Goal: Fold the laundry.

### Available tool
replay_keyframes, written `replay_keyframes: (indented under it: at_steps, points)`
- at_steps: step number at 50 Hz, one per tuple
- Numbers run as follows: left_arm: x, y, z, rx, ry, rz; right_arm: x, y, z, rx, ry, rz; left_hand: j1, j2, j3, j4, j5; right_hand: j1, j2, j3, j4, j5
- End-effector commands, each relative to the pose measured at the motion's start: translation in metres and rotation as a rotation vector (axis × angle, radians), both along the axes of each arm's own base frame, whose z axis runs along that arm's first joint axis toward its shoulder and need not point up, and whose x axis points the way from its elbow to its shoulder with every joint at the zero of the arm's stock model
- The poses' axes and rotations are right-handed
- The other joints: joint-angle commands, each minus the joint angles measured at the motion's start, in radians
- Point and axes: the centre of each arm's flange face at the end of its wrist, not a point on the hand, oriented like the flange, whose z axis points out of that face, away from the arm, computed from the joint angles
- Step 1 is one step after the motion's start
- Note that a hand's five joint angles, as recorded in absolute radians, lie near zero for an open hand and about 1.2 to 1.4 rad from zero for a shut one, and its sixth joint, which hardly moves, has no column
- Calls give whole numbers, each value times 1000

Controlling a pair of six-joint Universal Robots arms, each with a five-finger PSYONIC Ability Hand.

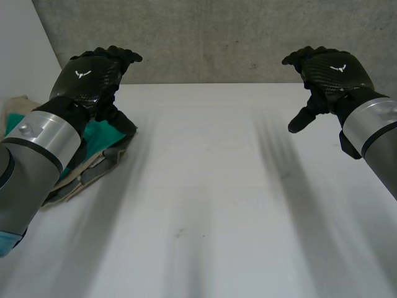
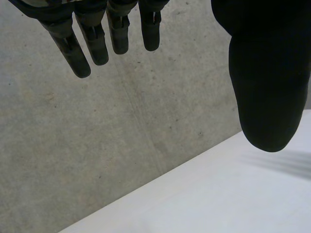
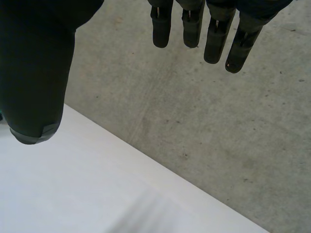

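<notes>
1. Concrete wall [image 1: 236, 37] closed off the far side, and the white table [image 1: 205, 186] ran up to it, bare across its middle and right.
2. The left arm [image 1: 37, 155] crossed over the laundry [image 1: 99, 133], a rumpled heap of teal and beige cloth at the table's left edge, partly hidden under that arm.
3. The left hand [image 1: 87, 77] hung in the air above the heap's far end, touching nothing. In its wrist view the fingers [image 2: 97, 43] were straight and loosely spread, with nothing held.
4. The right hand [image 1: 332, 71] hovered over the far right of the table, well apart from the heap, and was likewise slack and empty.
5. I judged the step to be the first pick. To do it well I would lower the left hand onto the top teal piece alone and pinch a free edge rather than a bunch. Then I would draw it to the bare middle, where the right hand could take another corner.
6. Edges: the heap sat at the table's left edge, so a careless pull could tip the beige piece off. I would drag inward.
7. Room: the middle lay open for spreading, and only the wall limited a far reach.
</notes>
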Motion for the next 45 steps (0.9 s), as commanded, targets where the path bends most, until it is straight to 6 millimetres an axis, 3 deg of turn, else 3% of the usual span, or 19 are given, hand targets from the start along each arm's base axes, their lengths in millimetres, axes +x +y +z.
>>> replay_keyframes:
  at_steps: [1,7,11,15,18,23,27,34,38,41,42,43,45]
  points:
    - [1,-1,1,-11,-12,1,5,4,-1,3,3,17,-31,-23,-29,-20,-21,-21,-40,-38,-53,-56]
    - [1,-5,3,-34,-35,11,5,4,-2,5,6,17,-28,-20,-26,-17,-18,-21,-40,-38,-53,-56]
    - [17,-36,-10,-40,-136,97,6,2,-5,12,8,17,-28,-20,-26,-17,-18,-21,-40,-38,-53,-56]
    - [44,-77,-34,-26,-295,205,6,2,-6,11,14,17,-31,-23,-29,-20,-21,-21,-40,-38,-53,-56]
    - [54,-95,-45,-18,-360,247,6,2,-6,12,15,17,-28,-20,-26,-17,-18,-21,-40,-38,-53,-56]
    - [94,-137,-76,47,-469,398,6,2,-7,15,16,18,-31,-23,-29,-20,-21,-21,-40,-38,-53,-56]
    - [110,-157,-98,83,-527,430,6,0,-12,28,20,17,-28,-20,-26,-17,-18,-21,-40,-38,-53,-56]
    - [121,-176,-130,121,-644,437,7,-1,-16,37,30,17,4,12,6,15,14,-21,-40,-38,-53,-56]
    - [132,-185,-142,142,-684,460,8,-2,-18,39,39,17,206,214,208,217,216,-21,-40,-38,-53,-56]
    - [132,-188,-147,151,-693,465,7,-3,-20,41,46,16,645,654,647,656,656,-21,-40,-38,-53,-56]
    - [130,-188,-147,149,-692,466,7,-3,-20,40,47,16,1031,1039,1033,1041,1041,-21,-40,-38,-53,-56]
    - [129,-188,-148,151,-694,467,8,-3,-19,38,47,16,1165,1173,1167,1176,1175,-21,-40,-38,-53,-56]
    - [127,-187,-145,147,-693,475,7,-4,-18,34,45,13,1166,1175,1168,1177,1177,-21,-40,-38,-53,-56]
